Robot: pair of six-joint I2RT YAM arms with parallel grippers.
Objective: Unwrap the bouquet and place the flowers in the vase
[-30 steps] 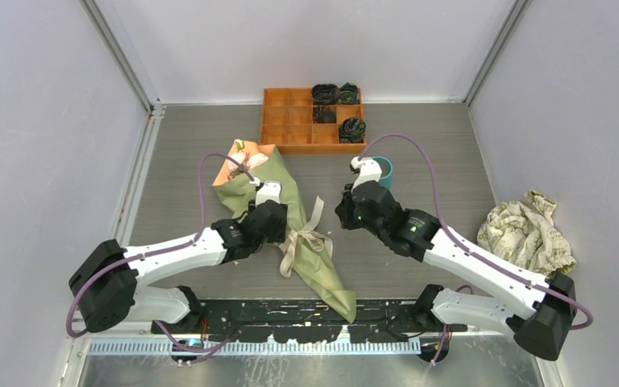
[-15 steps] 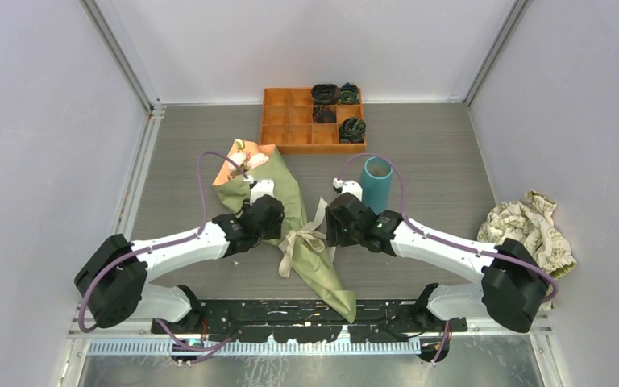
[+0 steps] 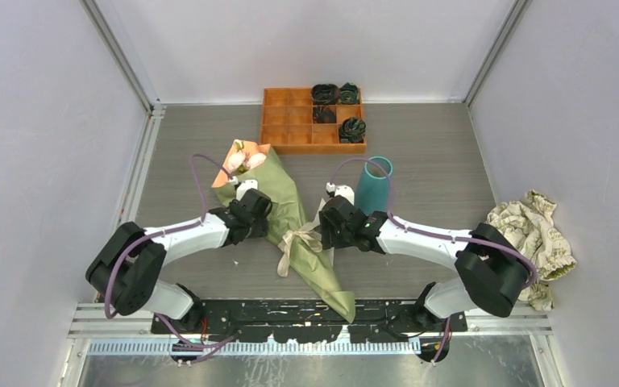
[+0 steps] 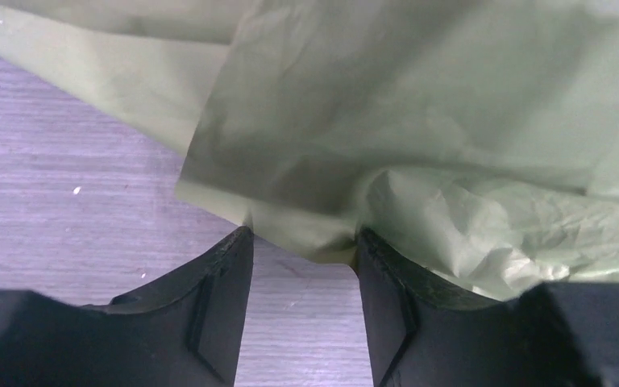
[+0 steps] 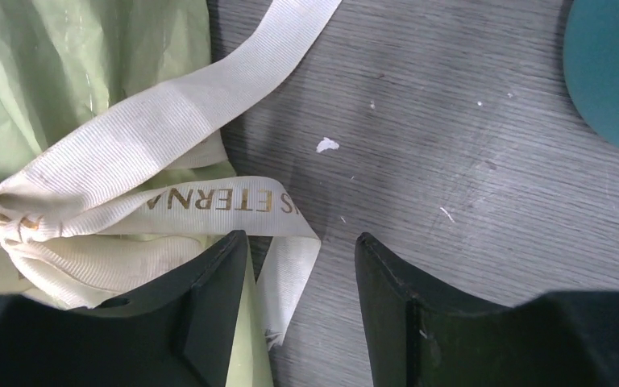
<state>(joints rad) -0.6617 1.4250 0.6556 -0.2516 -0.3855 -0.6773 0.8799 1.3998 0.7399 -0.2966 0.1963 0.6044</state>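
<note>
- One bouquet (image 3: 284, 197), wrapped and tied with one cream ribbon (image 5: 129, 129), lies flat between the two claws.
- Left gripper (image 4: 302, 242): fingers apart, with the green paper edge at their tips.
- Right gripper (image 5: 300, 242): fingers apart. One ribbon tail lies by its left finger, with the knot further left.
- One vase (image 3: 373, 184) stands upright ahead-right of the right gripper, not touching it.
- One orange tray (image 3: 290, 121) sits far ahead.

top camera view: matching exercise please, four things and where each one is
1 olive-green paper bouquet cone
2 tall teal-blue cylinder vase
3 orange compartmented tray
4 crumpled cream floral cloth

a at the far end
b at the far right
c lying flat, left of centre
d standing upright, near centre

Pairs: 1-c, 2-d, 3-a, 4-b
</note>
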